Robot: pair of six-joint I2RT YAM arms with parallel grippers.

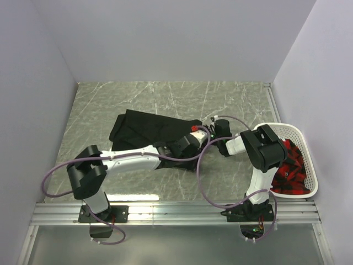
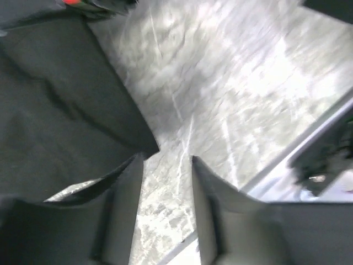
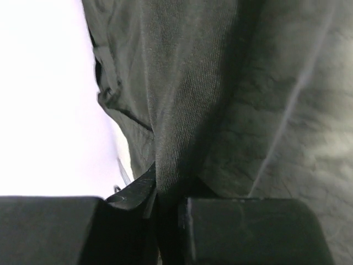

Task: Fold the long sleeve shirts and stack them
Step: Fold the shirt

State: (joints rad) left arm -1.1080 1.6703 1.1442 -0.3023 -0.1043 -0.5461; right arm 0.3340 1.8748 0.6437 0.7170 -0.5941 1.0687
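Observation:
A black long sleeve shirt (image 1: 142, 130) lies crumpled in the middle of the marble table (image 1: 165, 96). My left gripper (image 1: 187, 147) hovers at the shirt's right edge. In the left wrist view it (image 2: 165, 168) is open, with only bare table between its fingers (image 2: 128, 199), and the black cloth (image 2: 55, 121) lies just beside the left one. My right gripper (image 1: 211, 132) reaches in from the right. In its wrist view it (image 3: 165, 193) is shut on a raised fold of the black shirt (image 3: 182, 99).
A white slatted basket (image 1: 292, 128) stands at the right edge and holds red and black cloth (image 1: 289, 168). A metal rail (image 1: 176, 210) runs along the near edge. Grey walls enclose the table on three sides.

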